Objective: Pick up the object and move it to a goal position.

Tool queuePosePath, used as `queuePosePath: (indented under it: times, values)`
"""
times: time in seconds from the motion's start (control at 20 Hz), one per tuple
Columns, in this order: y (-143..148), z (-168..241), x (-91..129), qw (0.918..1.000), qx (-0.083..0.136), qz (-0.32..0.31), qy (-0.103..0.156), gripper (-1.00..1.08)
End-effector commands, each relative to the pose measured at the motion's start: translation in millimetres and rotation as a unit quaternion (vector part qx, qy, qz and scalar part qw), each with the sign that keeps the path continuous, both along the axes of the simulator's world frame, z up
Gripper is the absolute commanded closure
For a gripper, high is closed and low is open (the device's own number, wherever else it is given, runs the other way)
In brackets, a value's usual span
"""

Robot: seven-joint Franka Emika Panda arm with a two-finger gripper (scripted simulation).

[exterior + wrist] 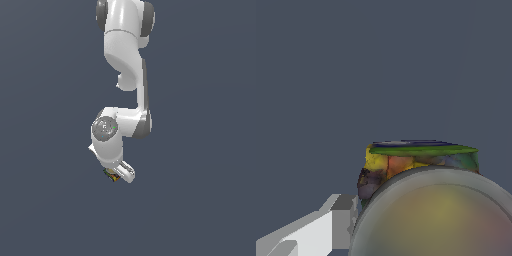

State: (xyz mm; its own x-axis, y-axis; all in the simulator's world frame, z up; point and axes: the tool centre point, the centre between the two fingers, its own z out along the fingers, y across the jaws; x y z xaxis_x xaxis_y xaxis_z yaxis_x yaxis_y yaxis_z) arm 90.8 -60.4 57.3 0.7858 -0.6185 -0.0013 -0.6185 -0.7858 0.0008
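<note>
At the tip of the arm, the gripper point(119, 175) sat right over the block point(112, 175), and only a sliver of the block's dark, colour-flecked body peeked out on the exterior view's left of the white fingers point(126, 172). In the wrist view one pale finger point(316, 232) showed beside the block point(406, 162), which filled the near field with yellow, orange and green patches under a dark green-edged face, while a greyish-tan rounded surface bulged in front of it. Whether the fingers were pressed against the block or merely stood around it I cannot tell, since neither view showed both pads against its sides, nor how wide the gap was. No surface could be made out under the block: the background was flat slate-blue everywhere, so no edge or corner was there to place it by, and whether it was resting or lifted could not be read. My judgement was that the grasp step was in hand, either closing on the block or just after. The next move would call for a firm hold on so small a thing, then a steady carry to the goal, of which no marker showed. No brand, label or writing could be read anywhere.
</note>
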Motion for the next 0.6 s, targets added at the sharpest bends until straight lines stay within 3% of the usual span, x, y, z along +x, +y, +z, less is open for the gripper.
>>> queuePosePath:
  times: [0.0, 0.55]
  values:
    - [-0.1, 0.7, 0.5, 1.0000, 0.000, 0.000, -0.001, 1.08]
    - [-0.2, 14.9, -8.2, 1.0000, 0.000, 0.000, 0.000, 1.08]
